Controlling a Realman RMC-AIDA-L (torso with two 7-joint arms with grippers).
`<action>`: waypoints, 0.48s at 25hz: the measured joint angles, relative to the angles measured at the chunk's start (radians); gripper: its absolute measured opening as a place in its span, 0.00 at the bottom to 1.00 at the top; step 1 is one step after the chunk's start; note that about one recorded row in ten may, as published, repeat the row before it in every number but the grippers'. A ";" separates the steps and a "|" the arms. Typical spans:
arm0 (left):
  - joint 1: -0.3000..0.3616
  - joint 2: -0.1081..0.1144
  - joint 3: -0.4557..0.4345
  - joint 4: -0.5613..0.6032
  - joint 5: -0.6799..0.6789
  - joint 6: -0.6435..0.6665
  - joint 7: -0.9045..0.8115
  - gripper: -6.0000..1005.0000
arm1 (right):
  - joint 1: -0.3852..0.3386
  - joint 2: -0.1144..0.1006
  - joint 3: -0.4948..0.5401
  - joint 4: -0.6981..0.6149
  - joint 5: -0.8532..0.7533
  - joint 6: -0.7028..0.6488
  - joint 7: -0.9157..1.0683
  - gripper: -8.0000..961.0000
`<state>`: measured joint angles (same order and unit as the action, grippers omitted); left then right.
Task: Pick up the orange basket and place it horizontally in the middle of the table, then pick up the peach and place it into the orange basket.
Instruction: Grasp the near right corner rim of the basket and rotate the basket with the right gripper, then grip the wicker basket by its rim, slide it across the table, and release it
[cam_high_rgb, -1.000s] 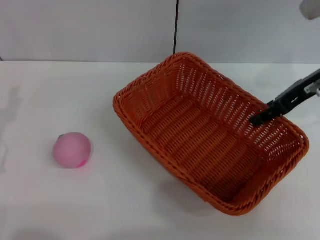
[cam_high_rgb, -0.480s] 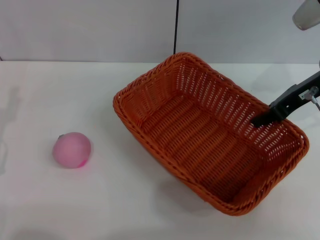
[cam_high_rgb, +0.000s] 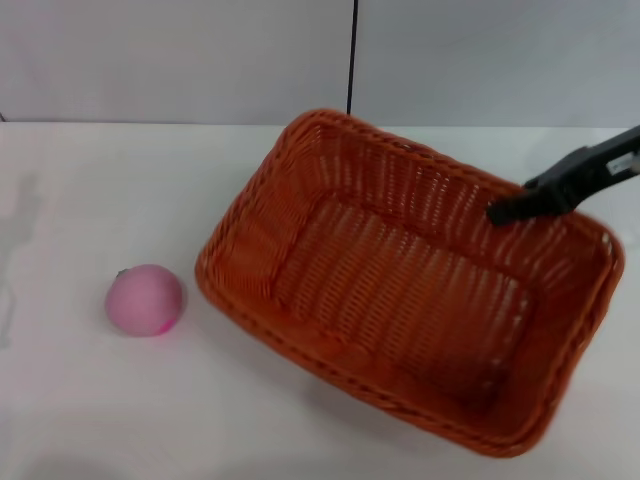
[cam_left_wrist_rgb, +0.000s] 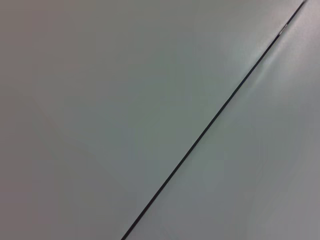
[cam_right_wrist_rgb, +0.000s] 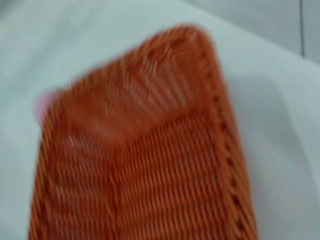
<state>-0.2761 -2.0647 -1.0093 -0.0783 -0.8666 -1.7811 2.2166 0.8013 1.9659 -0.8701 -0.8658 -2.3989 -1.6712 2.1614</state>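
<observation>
1. On the white table (cam_high_rgb: 90, 400), our right gripper (cam_high_rgb: 510, 208) is clamped on the far right rim of the orange basket (cam_high_rgb: 400, 290), right of centre.
2. We judge the basket step underway; its long axis runs diagonally, far-left to near-right, not yet horizontal.
3. To the left, close beside the basket, lies the peach (cam_high_rgb: 145, 299), untouched.
4. Our left gripper is out of sight.
</observation>
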 joint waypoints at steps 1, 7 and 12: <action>0.000 0.000 0.000 0.000 0.000 0.000 0.000 0.86 | -0.010 -0.021 0.038 -0.001 0.068 -0.035 -0.018 0.17; 0.000 0.000 -0.004 0.000 0.000 -0.001 0.000 0.86 | -0.029 -0.084 0.084 0.009 0.243 -0.145 -0.089 0.17; -0.003 0.000 -0.004 0.000 0.000 0.000 0.001 0.86 | -0.011 -0.128 0.077 0.012 0.272 -0.219 -0.162 0.17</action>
<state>-0.2790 -2.0647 -1.0130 -0.0782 -0.8667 -1.7814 2.2173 0.7907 1.8380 -0.7935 -0.8535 -2.1273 -1.8901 1.9995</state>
